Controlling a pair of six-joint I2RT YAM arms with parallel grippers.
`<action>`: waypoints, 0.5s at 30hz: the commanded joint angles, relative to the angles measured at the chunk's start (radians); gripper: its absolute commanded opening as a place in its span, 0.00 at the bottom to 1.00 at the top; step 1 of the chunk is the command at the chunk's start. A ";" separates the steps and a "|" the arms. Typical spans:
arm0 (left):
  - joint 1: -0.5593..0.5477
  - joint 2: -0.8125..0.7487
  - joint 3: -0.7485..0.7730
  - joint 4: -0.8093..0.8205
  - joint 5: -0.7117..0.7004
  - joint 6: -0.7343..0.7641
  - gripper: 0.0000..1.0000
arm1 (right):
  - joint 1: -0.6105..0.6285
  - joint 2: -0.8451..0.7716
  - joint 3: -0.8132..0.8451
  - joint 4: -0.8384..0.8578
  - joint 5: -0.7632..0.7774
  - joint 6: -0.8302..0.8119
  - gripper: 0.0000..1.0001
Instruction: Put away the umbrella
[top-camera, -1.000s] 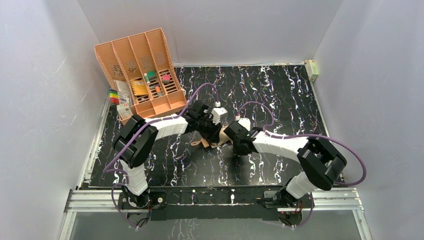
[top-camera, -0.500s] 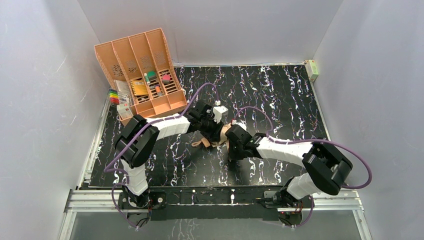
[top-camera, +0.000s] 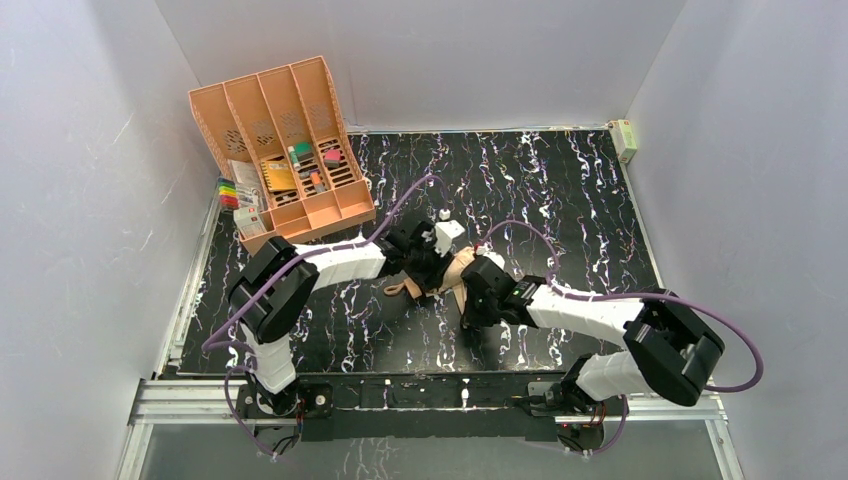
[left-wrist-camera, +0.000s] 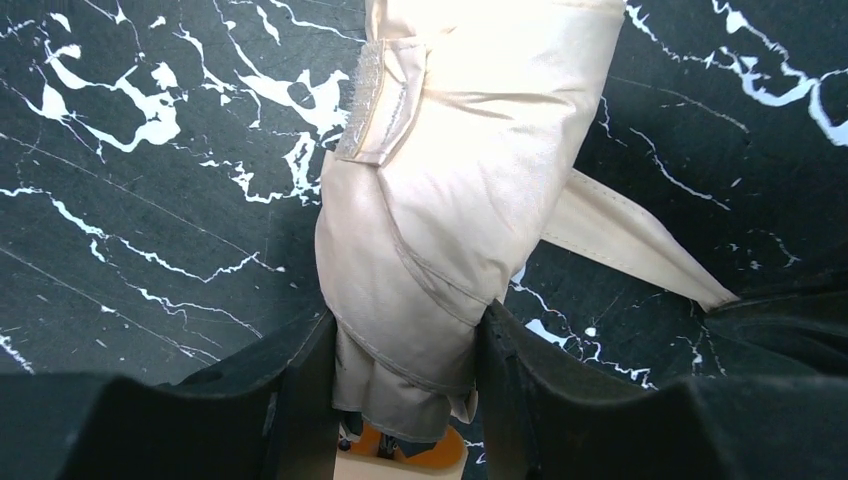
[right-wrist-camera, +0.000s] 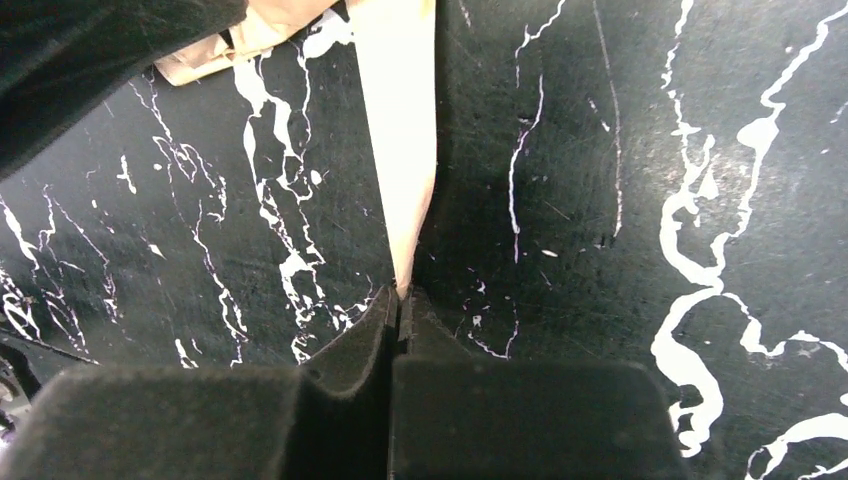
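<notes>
While your left gripper (left-wrist-camera: 405, 345) keeps its partly open fingers clamped round the folded umbrella (left-wrist-camera: 470, 150) in the middle of the table (top-camera: 570, 190), your right gripper (right-wrist-camera: 400, 300) is pinched fully shut on the strap (right-wrist-camera: 400, 150) tip. Its elbow has swung outward since a second ago.

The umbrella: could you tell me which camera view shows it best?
Left wrist: the umbrella fills the frame, clamped in the left gripper. Right wrist shows mainly its strap pinched by the right gripper. From above, the arms largely hide it.
</notes>
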 joint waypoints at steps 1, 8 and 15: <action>-0.017 0.045 -0.101 -0.026 -0.439 0.095 0.00 | 0.042 -0.009 -0.033 -0.159 -0.203 -0.023 0.10; -0.063 0.014 -0.195 0.042 -0.492 0.152 0.00 | -0.073 -0.134 0.013 -0.243 -0.126 -0.086 0.49; -0.089 -0.003 -0.247 0.142 -0.511 0.230 0.00 | -0.338 -0.324 0.076 -0.219 0.007 -0.220 0.69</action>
